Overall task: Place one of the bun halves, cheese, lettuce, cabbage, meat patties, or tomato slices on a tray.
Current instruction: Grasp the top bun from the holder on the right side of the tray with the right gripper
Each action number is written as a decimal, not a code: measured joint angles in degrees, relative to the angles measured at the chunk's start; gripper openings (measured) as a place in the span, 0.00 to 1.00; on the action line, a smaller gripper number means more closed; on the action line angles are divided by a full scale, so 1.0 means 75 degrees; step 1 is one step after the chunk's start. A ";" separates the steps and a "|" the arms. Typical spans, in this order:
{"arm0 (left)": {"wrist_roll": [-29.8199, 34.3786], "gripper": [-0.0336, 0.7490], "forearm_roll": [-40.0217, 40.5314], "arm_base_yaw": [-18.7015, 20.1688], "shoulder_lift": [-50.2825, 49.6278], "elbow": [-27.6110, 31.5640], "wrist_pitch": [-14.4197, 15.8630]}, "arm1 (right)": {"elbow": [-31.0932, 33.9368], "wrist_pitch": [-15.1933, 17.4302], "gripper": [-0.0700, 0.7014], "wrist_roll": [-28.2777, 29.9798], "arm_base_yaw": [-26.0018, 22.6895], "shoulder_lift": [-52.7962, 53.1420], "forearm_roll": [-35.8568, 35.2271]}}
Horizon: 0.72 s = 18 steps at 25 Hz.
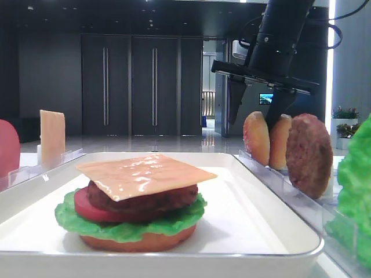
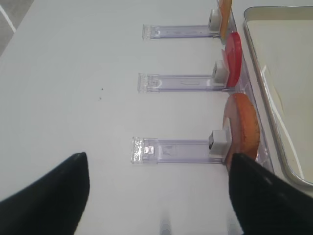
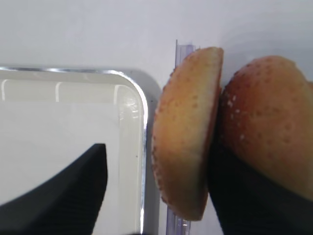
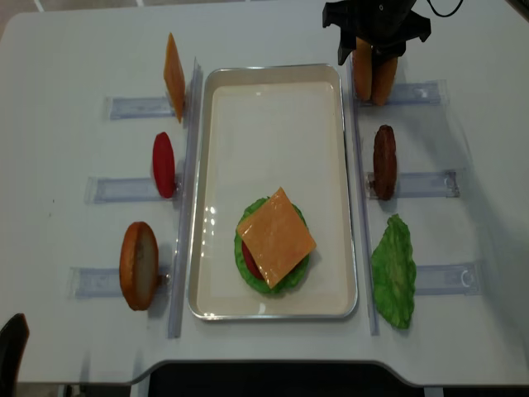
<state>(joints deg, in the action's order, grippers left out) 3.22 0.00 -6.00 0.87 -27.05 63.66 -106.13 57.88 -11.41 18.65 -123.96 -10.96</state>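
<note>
Standing on edge in a clear rack (image 3: 177, 49) beside the tray (image 4: 274, 306): two domed, glossy, seed-speckled buns (image 3: 188, 132), touching. Straddling the nearer bun, right tool (image 4: 374, 51) part open, one finger (image 3: 244, 205) between buns, not pinching. Lying on the tray: flat cheese (image 4: 275, 236), ruffled lettuce (image 4: 248, 273). Left tool (image 2: 156, 196) hovering over the tabletop (image 2: 73, 73), spread.

My black fingers (image 3: 63, 191) look matt and smooth. The bun (image 3: 188, 132) beside them has a faintly glossy golden crust, dimpled with seeds. The tray (image 1: 255, 191) is glossy white with a bright, mirror-like rim. On it, the cheese (image 1: 145, 174) shines wet and smooth over a rough, grainy patty (image 1: 145, 200). Right of the tray, the racks (image 4: 417, 184) are clear plastic on a matt white table (image 2: 73, 73).
</note>
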 joint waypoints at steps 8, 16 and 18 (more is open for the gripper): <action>0.0000 0.93 0.0000 0.0000 0.0000 0.0000 0.0000 | 0.0000 -0.0044 0.60 0.0040 0.0014 -0.0023 0.0159; 0.0000 0.93 0.0000 0.0000 0.0000 0.0000 0.0000 | 0.0000 -0.0029 0.38 0.0100 0.0014 -0.0029 0.0484; 0.0000 0.93 0.0000 0.0000 0.0000 0.0000 0.0000 | 0.0000 -0.0045 0.38 0.0125 0.0014 -0.0029 0.0497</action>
<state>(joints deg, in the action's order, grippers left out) 3.22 0.00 -6.00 0.87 -27.05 63.66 -106.13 57.54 -10.48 18.76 -124.18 -7.23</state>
